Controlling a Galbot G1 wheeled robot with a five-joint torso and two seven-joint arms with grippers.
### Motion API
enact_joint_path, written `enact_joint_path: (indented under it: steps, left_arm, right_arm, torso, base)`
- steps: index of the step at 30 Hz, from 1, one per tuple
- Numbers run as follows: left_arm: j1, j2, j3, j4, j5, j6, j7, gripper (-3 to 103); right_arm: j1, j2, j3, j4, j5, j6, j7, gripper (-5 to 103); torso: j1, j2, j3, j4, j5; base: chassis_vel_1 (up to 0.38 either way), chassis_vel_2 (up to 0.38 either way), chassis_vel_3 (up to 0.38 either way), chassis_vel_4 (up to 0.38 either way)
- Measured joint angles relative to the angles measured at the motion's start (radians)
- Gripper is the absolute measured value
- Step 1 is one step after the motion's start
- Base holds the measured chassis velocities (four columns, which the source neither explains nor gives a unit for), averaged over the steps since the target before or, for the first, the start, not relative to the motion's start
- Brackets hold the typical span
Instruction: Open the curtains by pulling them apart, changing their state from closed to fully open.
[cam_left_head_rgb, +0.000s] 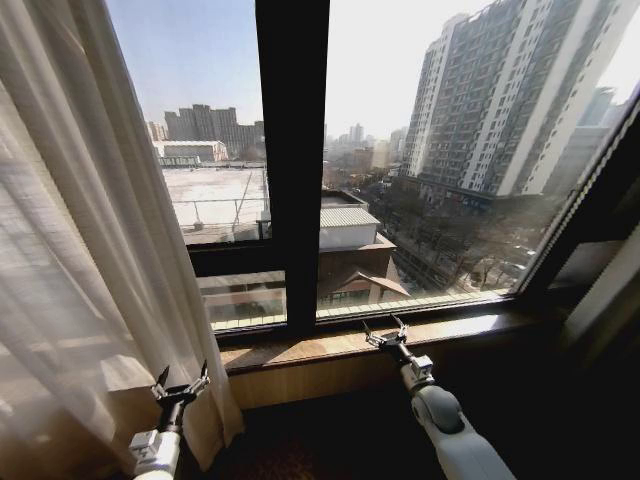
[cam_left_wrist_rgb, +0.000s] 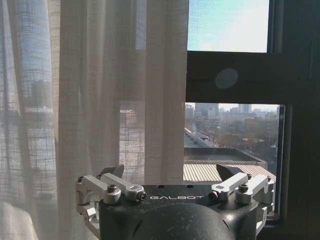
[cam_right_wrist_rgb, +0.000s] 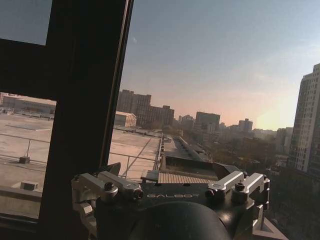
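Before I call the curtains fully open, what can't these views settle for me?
- Curtain: head view crops its top and left, so how far it is drawn back is unknown.
- Right side of the window: cut by the frame edge; any panel there can't be told.
- Left gripper and right gripper: open, holding nothing.

Curtains: sheer cream-white panel, vertical pleats, translucent, sunlit. Gathered along left side of head frame, top edge down to lower left; hem flares rightward near bottom. Glass to its right uncovered. Left wrist frame: fabric covers left half, buildings faintly visible through weave.
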Motion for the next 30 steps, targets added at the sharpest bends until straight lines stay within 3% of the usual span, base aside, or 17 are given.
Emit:
enact_joint_path:
  steps: [13,16,21,22,24,25,27,30]
  left_arm:
    - [-0.003,0.000,0.000,0.000,0.000,0.002,0.000,100]
    - [-0.033,-0.004,0.004,0.003,-0.001,0.037,0.005,100]
    - [-0.179,-0.028,0.027,0.022,-0.007,0.213,0.045,100]
    - [-0.179,-0.028,0.027,0.022,-0.007,0.213,0.045,100]
    - [-0.251,-0.041,0.039,0.032,-0.011,0.299,0.064,100]
    - [-0.251,-0.041,0.039,0.032,-0.011,0.299,0.064,100]
    - [-0.310,-0.050,0.049,0.039,-0.014,0.369,0.079,100]
    - [-0.325,-0.053,0.052,0.042,-0.015,0.390,0.084,100]
  right_arm:
    - [0.000,0.000,0.000,0.000,0.000,0.000,0.000,100]
    - [0.000,0.000,0.000,0.000,0.000,0.000,0.000,100]
    - [0.000,0.000,0.000,0.000,0.000,0.000,0.000,100]
    - [0.000,0.000,0.000,0.000,0.000,0.000,0.000,100]
    - [0.000,0.000,0.000,0.000,0.000,0.000,0.000,100]
    - [0.000,0.000,0.000,0.000,0.000,0.000,0.000,100]
    - [0.000,0.000,0.000,0.000,0.000,0.000,0.000,100]
    - [0.000,0.000,0.000,0.000,0.000,0.000,0.000,100]
  torso:
    - [0.000,0.000,0.000,0.0001,0.0000]
    - [0.000,0.000,0.000,0.0003,0.0002]
    - [0.000,0.000,0.000,0.0000,0.0000]
    - [0.000,0.000,0.000,0.0000,0.0000]
    - [0.000,0.000,0.000,0.0000,0.0001]
    - [0.000,0.000,0.000,0.0000,0.0001]
    - [0.000,0.000,0.000,-0.0003,0.0001]
    - [0.000,0.000,0.000,-0.0002,0.0000]
  base:
    - [0.000,0.000,0.000,0.000]
    - [0.000,0.000,0.000,0.000]
    - [0.000,0.000,0.000,0.000]
    - [0.000,0.000,0.000,0.000]
    - [0.000,0.000,0.000,0.000]
    - [0.000,0.000,0.000,0.000]
    - [0.000,0.000,0.000,0.000]
    - [0.000,0.000,0.000,0.000]
